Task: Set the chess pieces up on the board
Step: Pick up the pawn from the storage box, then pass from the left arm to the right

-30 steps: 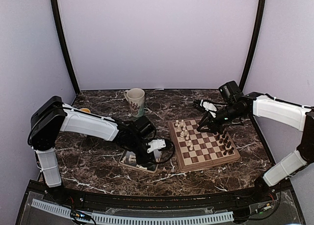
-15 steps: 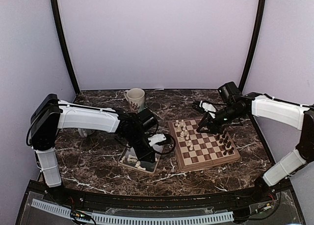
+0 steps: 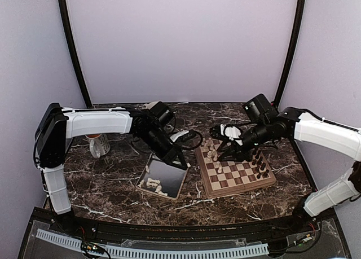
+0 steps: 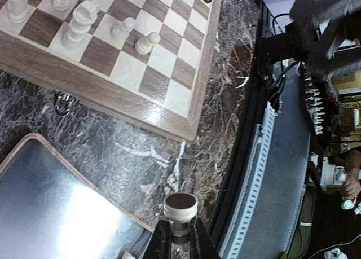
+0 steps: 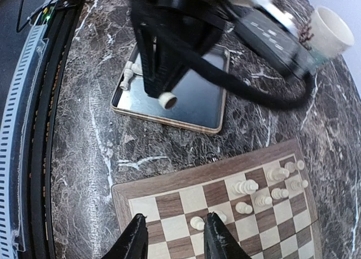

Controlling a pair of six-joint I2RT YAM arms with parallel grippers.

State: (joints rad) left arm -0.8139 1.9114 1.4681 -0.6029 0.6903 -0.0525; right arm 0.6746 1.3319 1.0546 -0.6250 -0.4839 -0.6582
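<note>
A dark marble tabletop (image 3: 113,185) veined with white is carrying everything, and pale lilac walls (image 3: 180,44) with black corner posts are closing in the far side. A slotted grey cable duct (image 3: 158,250) is running along the near edge.

The left gripper (image 4: 179,236) is pinching a cream piece (image 4: 180,205) by its stem, the round felted base facing the wrist camera. Below and beside these jaws, the silver tray (image 3: 139,187) is lying with a few loose cream figures (image 3: 153,184) in it. The wooden chessboard (image 3: 237,188) is sitting just beyond the jaws' tips, past the tray's edge.

The right gripper (image 5: 172,236) is hovering over the board with its fingers spread and nothing between them. Cream pieces (image 5: 265,191) are standing on the squares ahead of these jaws, two pawns just in front of the fingertips. Dark pieces (image 3: 260,163) are lining the board's opposite edge.

A white mug (image 5: 333,30) is standing far ahead of the right jaws; its reddish marks are too blurred to read.
</note>
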